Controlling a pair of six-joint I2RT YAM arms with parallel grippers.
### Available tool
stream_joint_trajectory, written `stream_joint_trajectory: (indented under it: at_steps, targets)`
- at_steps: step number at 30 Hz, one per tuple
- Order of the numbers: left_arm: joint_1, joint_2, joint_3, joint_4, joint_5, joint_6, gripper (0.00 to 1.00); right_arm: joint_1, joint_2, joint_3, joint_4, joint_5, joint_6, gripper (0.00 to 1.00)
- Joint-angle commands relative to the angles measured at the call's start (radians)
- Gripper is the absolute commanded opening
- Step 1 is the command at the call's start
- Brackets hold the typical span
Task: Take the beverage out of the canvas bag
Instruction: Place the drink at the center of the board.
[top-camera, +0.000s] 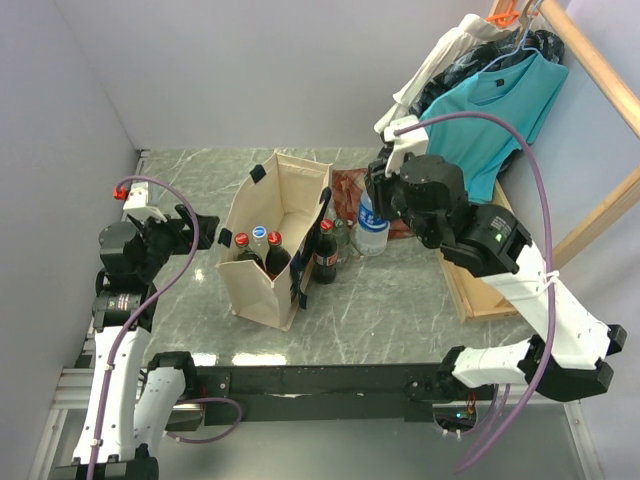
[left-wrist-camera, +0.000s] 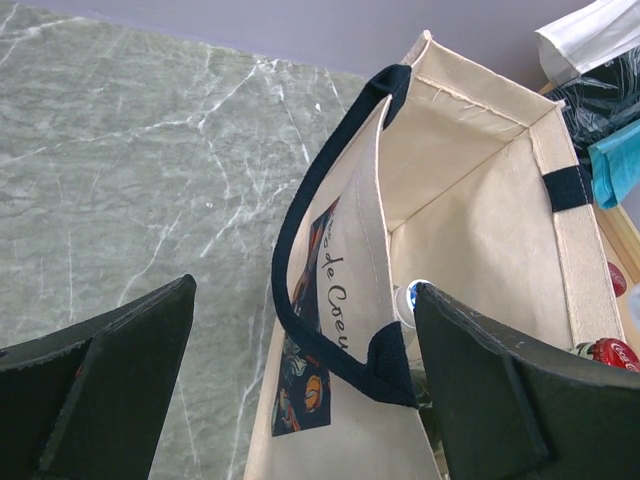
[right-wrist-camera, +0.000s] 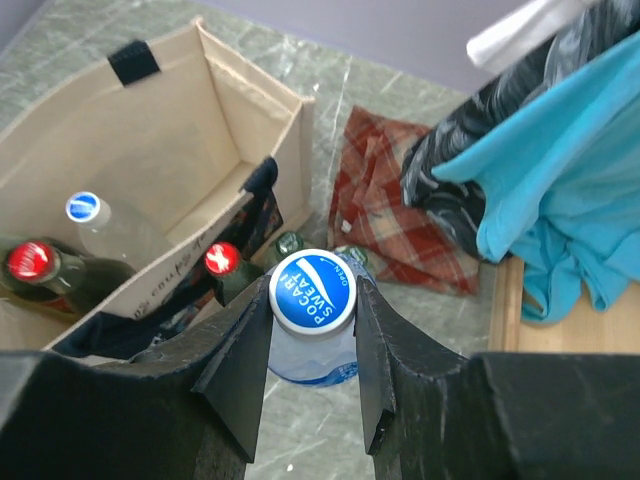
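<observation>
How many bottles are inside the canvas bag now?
3, at the near end of the canvas bag: left red-capped bottle, middle white-capped bottle, right red-capped bottle. Others may be hidden.

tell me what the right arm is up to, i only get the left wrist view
observer: the right gripper is shut on the top of a Pocari Sweat bottle, its fingers either side of the blue cap.
operator: is that bottle out of the bag
observer: yes, it is outside the canvas bag, on the bag's right, next to a red plaid cloth.
operator: how many are inside
observer: the top view shows three: one red-capped bottle, a second red-capped bottle and a clear bottle with a white-and-blue cap.
</observation>
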Motion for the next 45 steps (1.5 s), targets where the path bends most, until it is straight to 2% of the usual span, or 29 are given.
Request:
stream_joint_trajectory:
  at_steps: [1,15,22,45]
  targets:
    - [0.005,-0.004,0.002,0.021,-0.019,0.02,0.96,0.006,-0.072,-0.069,0.208,0.076,0.041,0.0]
    - [0.005,0.004,0.005,0.01,-0.036,0.014,0.96,-0.002,-0.165,-0.345,0.355,0.113,0.096,0.0]
    - [0.005,0.01,0.006,0.009,-0.024,0.013,0.96,-0.029,-0.199,-0.523,0.512,0.072,0.093,0.0]
    - [0.007,0.013,0.006,0.006,-0.025,0.017,0.96,-0.052,-0.176,-0.792,0.815,0.038,0.086,0.0]
